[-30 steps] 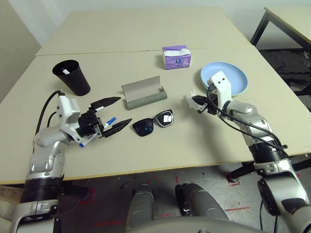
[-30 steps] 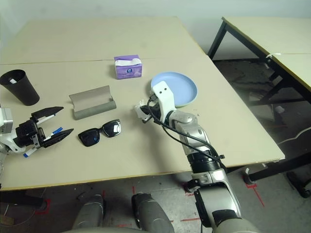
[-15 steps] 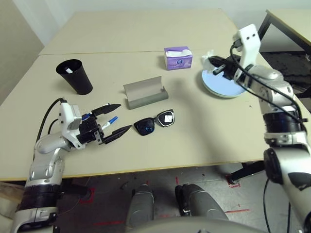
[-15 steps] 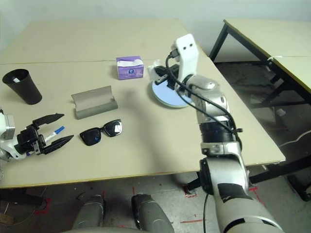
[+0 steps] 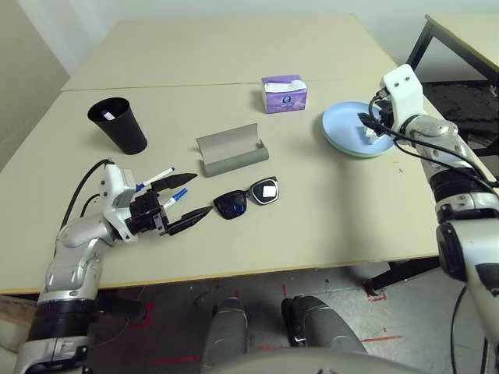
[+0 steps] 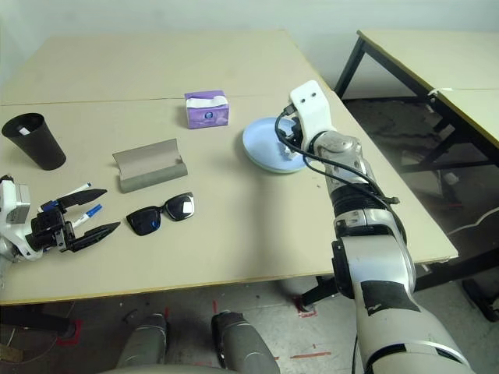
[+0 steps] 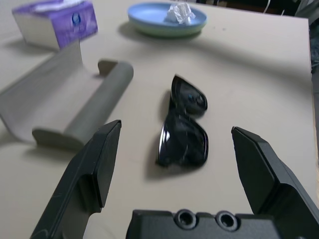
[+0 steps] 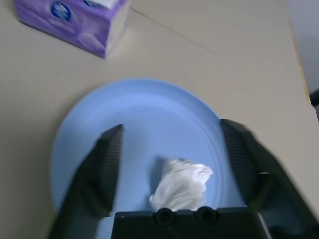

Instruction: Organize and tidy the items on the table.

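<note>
Both tools (image 7: pixel 177 149) (image 8: pixel 172 169) stand apart; those sunglasses (image 5: pixel 231 204) look light and slippery, best pinched at the bridge.

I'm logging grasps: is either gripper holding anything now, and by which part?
Neither: the right gripper stands open over the tissue; the left gripper is open and empty.

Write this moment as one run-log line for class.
right tool: open above light-blue plate | tissue: on plate | left tool: open, empty
</note>
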You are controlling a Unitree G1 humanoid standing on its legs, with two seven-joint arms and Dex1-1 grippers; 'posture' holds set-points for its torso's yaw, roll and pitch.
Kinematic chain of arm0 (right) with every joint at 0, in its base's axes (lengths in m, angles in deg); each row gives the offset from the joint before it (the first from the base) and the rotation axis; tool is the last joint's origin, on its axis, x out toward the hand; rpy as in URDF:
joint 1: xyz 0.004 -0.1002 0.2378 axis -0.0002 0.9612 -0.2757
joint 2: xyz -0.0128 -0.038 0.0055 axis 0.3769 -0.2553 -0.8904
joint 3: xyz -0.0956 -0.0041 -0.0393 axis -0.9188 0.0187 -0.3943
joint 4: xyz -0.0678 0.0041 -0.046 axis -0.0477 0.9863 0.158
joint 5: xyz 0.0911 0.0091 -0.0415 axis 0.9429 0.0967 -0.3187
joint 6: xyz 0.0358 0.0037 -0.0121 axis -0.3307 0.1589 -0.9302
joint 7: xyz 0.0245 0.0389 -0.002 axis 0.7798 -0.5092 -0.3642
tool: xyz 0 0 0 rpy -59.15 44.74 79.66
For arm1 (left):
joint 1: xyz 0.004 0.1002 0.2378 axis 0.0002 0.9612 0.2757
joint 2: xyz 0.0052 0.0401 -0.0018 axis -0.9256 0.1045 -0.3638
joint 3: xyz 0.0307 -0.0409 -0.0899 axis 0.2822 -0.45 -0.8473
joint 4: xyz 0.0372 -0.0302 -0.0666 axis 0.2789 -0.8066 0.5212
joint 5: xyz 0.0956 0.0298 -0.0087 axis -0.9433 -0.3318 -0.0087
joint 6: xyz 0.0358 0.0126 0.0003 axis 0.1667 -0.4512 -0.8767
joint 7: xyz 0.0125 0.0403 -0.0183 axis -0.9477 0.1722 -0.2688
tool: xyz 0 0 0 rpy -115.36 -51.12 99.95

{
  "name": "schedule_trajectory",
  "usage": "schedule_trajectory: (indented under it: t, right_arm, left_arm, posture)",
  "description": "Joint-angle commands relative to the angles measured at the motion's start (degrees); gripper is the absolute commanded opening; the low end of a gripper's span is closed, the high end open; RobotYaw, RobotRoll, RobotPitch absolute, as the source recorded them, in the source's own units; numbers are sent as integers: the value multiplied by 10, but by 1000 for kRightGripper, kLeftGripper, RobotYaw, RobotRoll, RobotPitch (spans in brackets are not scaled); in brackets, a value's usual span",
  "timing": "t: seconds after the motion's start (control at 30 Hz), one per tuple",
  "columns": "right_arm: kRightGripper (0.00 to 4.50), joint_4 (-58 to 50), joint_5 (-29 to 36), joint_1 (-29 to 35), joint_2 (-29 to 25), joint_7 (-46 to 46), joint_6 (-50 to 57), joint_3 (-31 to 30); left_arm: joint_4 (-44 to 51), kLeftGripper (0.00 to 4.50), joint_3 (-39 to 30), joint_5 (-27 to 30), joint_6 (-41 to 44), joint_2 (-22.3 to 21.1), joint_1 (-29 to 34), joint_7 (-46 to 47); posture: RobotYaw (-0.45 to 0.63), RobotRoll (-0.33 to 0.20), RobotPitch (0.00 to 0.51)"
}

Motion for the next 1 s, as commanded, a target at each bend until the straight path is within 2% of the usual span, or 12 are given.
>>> schedule_trajectory:
  t: [0.03,0.13,0.33,0.43,0.47,0.57,0.67,0.73,0.87,1.0]
  right_arm:
    - [4470,-104,29,41,-21,-40,32,19]
    - [4470,-267,54,111,-61,-98,61,23]
    - [4470,-630,137,285,-178,-225,189,17]
    - [4470,-746,135,303,-240,-277,219,-28]
    - [4470,-769,130,284,-245,-287,236,-52]
    - [4470,-792,121,175,-210,-303,313,-140]
    - [4470,-748,104,56,-142,-313,384,-227]
    - [4470,-697,108,-10,-72,-302,441,-266]
    - [4470,-618,97,-84,5,-299,485,-328]
    - [4470,-557,93,-120,63,-302,495,-370]
  left_arm:
    - [15,4500,4,3,52,-29,6,-6]
    - [17,4500,-1,4,83,-56,9,-15]
    - [-1,4500,-10,-1,97,-87,15,-37]
    - [-15,4500,-9,-5,92,-92,9,-46]
    - [-20,4500,-8,-6,92,-92,5,-48]
    - [-40,4500,-2,-11,86,-87,-13,-53]
    - [-61,4500,6,-20,75,-82,-30,-57]
    - [-72,4500,7,-24,69,-80,-37,-56]
    - [-76,4500,3,-28,61,-80,-31,-58]
    - [-73,4500,-9,-27,59,-85,-13,-59]
  posture:
    - [24,0,139]
    - [15,0,150]
    - [-28,0,170]
    - [-61,0,176]
    - [-72,0,177]
    - [-84,0,176]
    - [-82,0,175]
    - [-71,0,173]
    - [-50,0,173]
    - [-43,0,176]
